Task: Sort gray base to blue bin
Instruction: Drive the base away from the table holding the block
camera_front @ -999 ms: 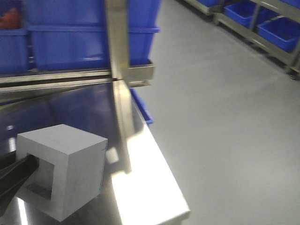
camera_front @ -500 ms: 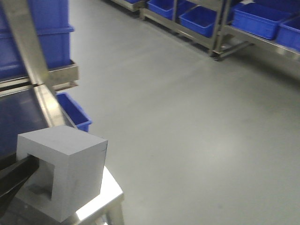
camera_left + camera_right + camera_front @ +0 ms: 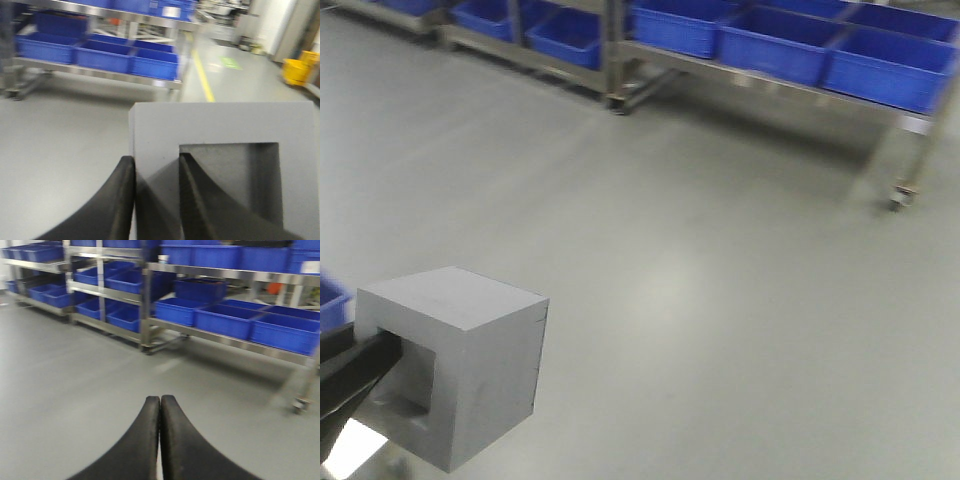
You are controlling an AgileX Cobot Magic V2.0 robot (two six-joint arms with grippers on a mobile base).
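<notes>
**Gray base carried over the floor, clamped in the left claw**

Smooth gray floor (image 3: pixel 720 260) fills most of the front view. Steel racks (image 3: pixel 620 60) run along the top edge, loaded with blue bins (image 3: pixel 775 50); which of them is meant for the block cannot be told.

At the lower left of the front view sits the gray base (image 3: pixel 450 365), a matte cube seen corner-on, with its square recess turned toward the left edge. A black finger of the left claw (image 3: pixel 355 372) reaches in from that edge and enters the recess. Just below it, in the bottom left corner, shows a bright patch of shiny surface (image 3: pixel 350 445).

From the left wrist, the base (image 3: pixel 220 125) takes up the centre and right of the frame, its recessed face toward the camera. The left claw (image 3: pixel 156 160) pinches the left wall of that recess: one finger (image 3: pixel 117 200) lies outside the wall, the other inside the opening, both pressed against it. Behind the block are a yellow floor line (image 3: pixel 202 75) and, at the upper right, a yellow bucket (image 3: pixel 297 70).

From the right wrist, the right claw (image 3: pixel 160 400) has its two black fingers pressed together tip to tip, with nothing between them, above bare floor at the bottom centre of the frame.
</notes>
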